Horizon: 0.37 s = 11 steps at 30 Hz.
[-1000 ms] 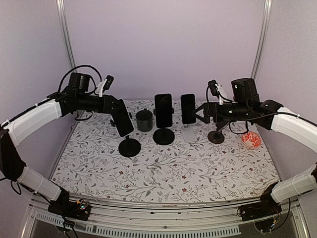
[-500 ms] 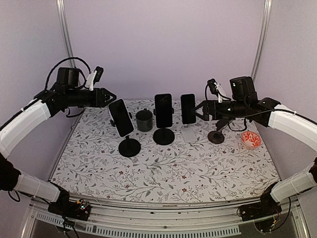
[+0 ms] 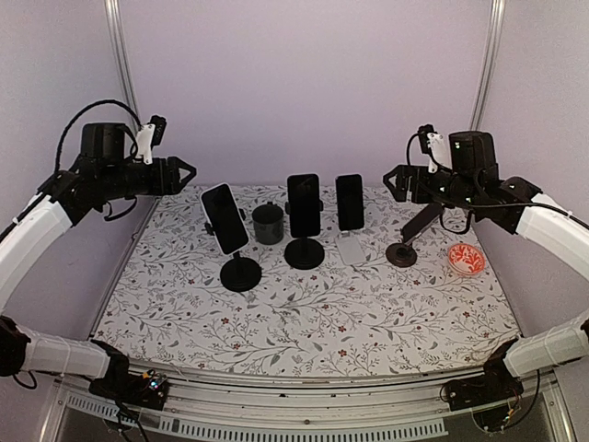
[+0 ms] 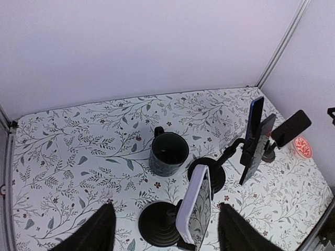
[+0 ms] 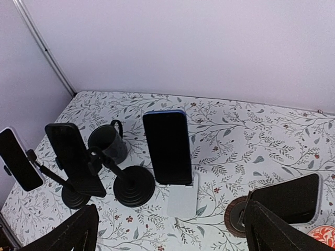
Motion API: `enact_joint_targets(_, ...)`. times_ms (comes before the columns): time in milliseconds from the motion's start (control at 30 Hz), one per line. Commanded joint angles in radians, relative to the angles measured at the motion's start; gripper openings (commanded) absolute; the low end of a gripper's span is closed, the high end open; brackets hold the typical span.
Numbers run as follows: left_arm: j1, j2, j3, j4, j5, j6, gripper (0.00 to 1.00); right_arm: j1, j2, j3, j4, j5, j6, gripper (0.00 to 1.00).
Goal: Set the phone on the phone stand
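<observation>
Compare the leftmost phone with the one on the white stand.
The leftmost phone has a white edge, is tilted, and sits on a black round-base stand. The other phone has a blue edge and stands upright on a flat white stand. Both screens are dark.

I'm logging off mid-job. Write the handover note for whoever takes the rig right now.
Left hand: open, empty, raised at the left.
Right hand: open, empty, raised at the right.
Things: four phones sit on four stands: white-cased phone, middle phone, blue-edged phone, right phone.
Done: no loose phone shows in any view.
Left: probably nothing; check that each phone sits firmly, then park the arms.
</observation>
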Motion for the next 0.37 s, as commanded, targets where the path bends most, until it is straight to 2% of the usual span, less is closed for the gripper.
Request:
enact_joint_targets(0,0.008,-0.049,-0.018,-0.013,-0.053,-0.014,0.97,-0.005,-0.014,0.074,-0.024,0.21,0.033,0.99)
enact_joint_targets(333,0.007,-0.067,-0.015,-0.014,-0.096,0.007,0.99,-0.006,-0.026,0.087,-0.012,0.247,0.085,0.99)
